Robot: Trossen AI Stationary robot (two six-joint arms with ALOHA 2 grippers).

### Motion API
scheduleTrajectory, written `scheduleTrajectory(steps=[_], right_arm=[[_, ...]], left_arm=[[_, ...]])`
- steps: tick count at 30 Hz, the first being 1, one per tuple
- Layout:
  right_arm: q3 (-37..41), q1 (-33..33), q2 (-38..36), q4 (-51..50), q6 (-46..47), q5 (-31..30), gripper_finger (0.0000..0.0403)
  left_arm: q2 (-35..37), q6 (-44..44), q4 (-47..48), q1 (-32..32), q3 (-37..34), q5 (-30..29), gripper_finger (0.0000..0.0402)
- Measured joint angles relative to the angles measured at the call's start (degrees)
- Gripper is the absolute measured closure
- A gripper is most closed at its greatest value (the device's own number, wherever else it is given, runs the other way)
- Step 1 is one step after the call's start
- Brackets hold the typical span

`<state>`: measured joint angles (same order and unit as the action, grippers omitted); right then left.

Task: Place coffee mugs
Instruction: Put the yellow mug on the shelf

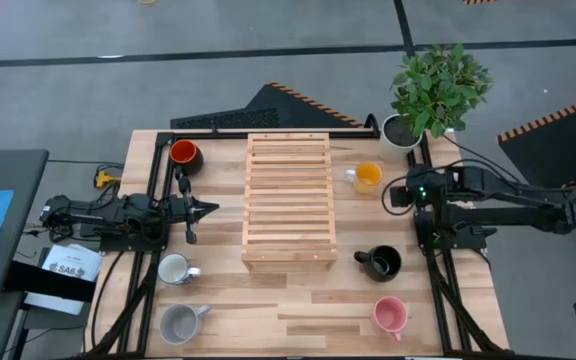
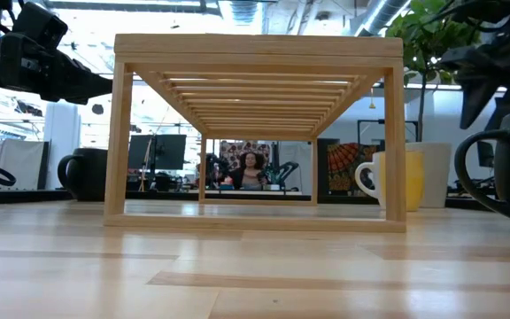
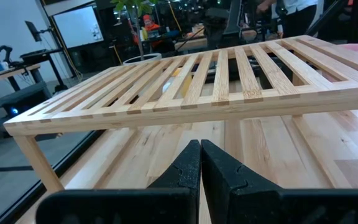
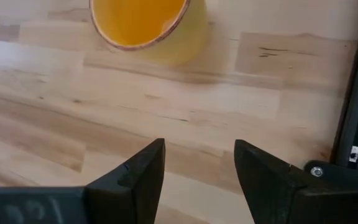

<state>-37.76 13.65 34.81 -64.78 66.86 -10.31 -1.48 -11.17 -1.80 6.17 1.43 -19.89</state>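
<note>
Bare tabletop [image 1: 298, 310] between slatted wooden rack [image 1: 288, 200] and flanking mugs.

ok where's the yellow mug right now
In the high view the yellow-orange mug stands on the table's right side, between the wooden slatted rack and the open right gripper, just below the potted plant.

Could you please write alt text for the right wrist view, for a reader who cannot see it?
The right gripper hovers open above the bare wooden table, holding nothing. Just beyond its fingertips stands the yellow-orange mug, seen from above and cut off by the picture's edge.
</note>
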Motion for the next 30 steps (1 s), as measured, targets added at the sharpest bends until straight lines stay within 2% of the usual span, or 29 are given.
scheduleTrajectory(steps=[6,13,21,30], right_arm=[[0.0,0.5,0.2,-0.2,0.7,-0.1,0.0186],[0.0,3.0,3.4,0.8,4.8,-3.2,0.0186],[0.0,7.4,8.6,15.4,6.4,-7.0,0.0186],[0.0,12.1,20.5,21.3,3.5,-5.9,0.0186]], left_arm=[[0.0,0.0,0.0,0.0,0.0,0.0,0.0402],[0.0,0.0,0.0,0.0,0.0,0.0,0.0401],[0.0,0.0,0.0,0.0,0.0,0.0,0.0401],[0.0,0.0,0.0,0.0,0.0,0.0,0.0401]])
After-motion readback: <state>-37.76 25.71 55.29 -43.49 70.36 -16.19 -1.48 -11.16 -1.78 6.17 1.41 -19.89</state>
